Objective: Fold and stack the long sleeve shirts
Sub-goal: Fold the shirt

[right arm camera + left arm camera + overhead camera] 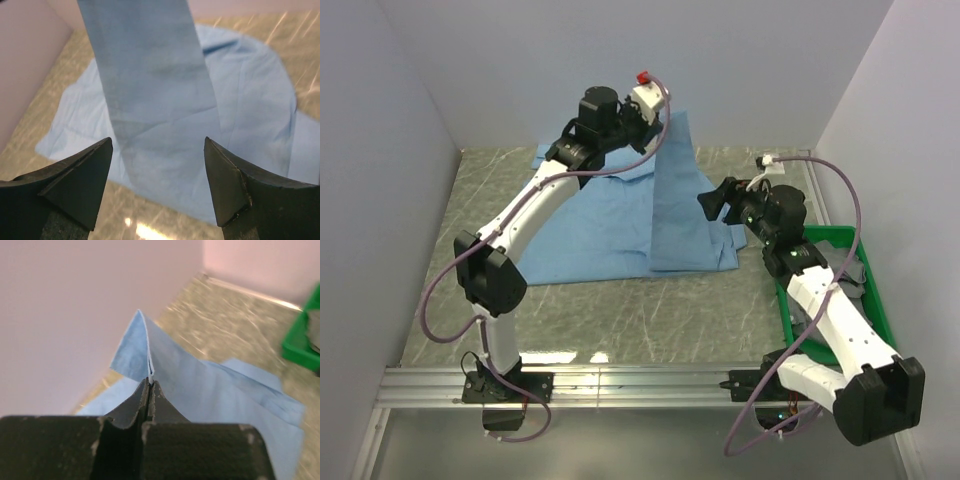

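Note:
A plain light blue long sleeve shirt lies spread on the marbled table. My left gripper is shut on one part of it, a long strip of cloth, and holds it raised near the back wall. In the left wrist view the pinched cloth rises from the shut gripper. My right gripper is open and empty, hovering at the shirt's right edge. In the right wrist view the gripper frames the hanging strip and the shirt below.
A green bin holding grey cloth stands at the right, under my right arm. It also shows in the left wrist view. Walls close in the back and both sides. Bare table lies in front of the shirt.

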